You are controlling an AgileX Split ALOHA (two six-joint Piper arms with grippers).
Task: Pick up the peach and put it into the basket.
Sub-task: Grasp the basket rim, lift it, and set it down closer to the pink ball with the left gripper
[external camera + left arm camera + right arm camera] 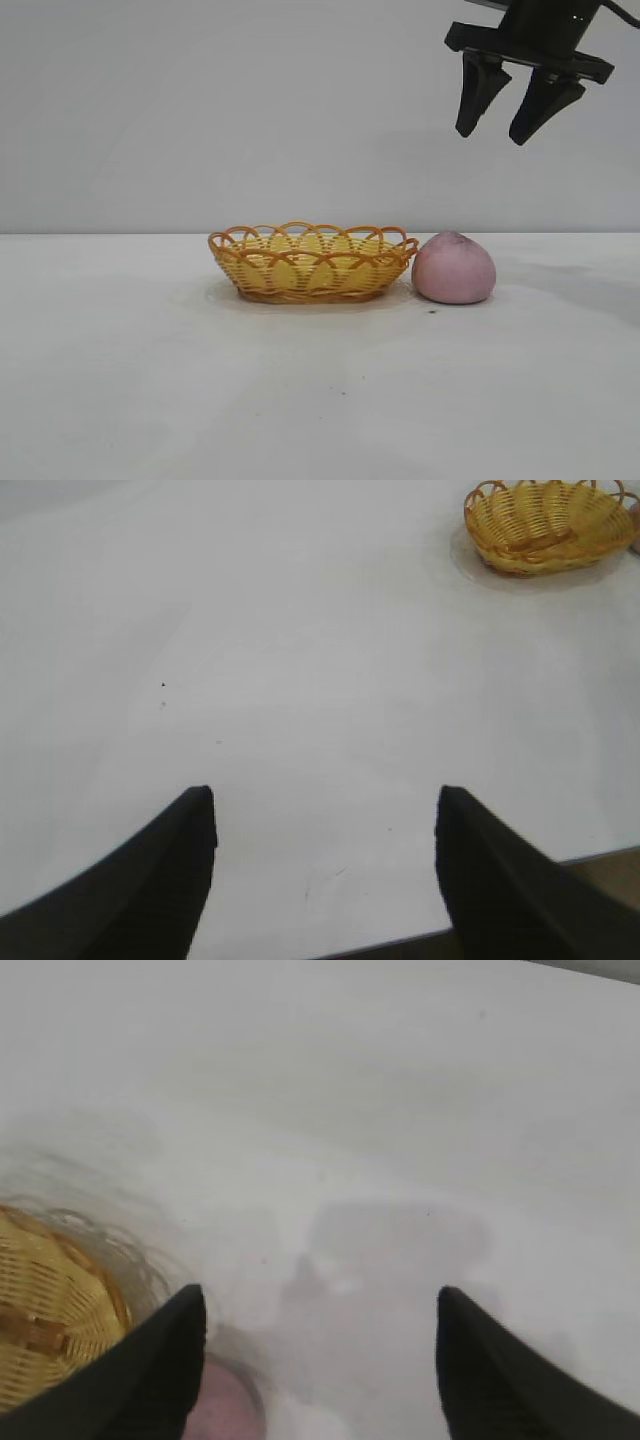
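The peach [454, 268] sits on the white tabletop [300, 400], just beside the basket [312, 262] on the side toward the right arm, close enough that in the exterior view it seems to touch the looped rim, though I cannot tell whether it does. The basket looks empty. So the pick-up is not yet done; this is the approach step.

The right claw [508, 108] hangs high above the peach and a little toward the tabletop's right edge, tilted downward, its two black fingers spread apart with nothing between them. In the right wrist view the peach [222, 1405] shows only as a pink sliver low between the fingers, next to the basket's woven wall [50, 1330].

The next move, as I judge it, calls for the right claw to come down and straddle the fruit, with care that the finger nearer the basket does not catch on the rim, since the gap there is slight. After that, a lift and a short carry sideways over the rim.

The left claw [325, 865] is out of the exterior view; its own camera shows its fingers parted and empty over the tabletop's near edge, well apart from the basket [548, 525]. Most of the right arm is cut off by the frame, and the basket's floor is hidden behind its wall.
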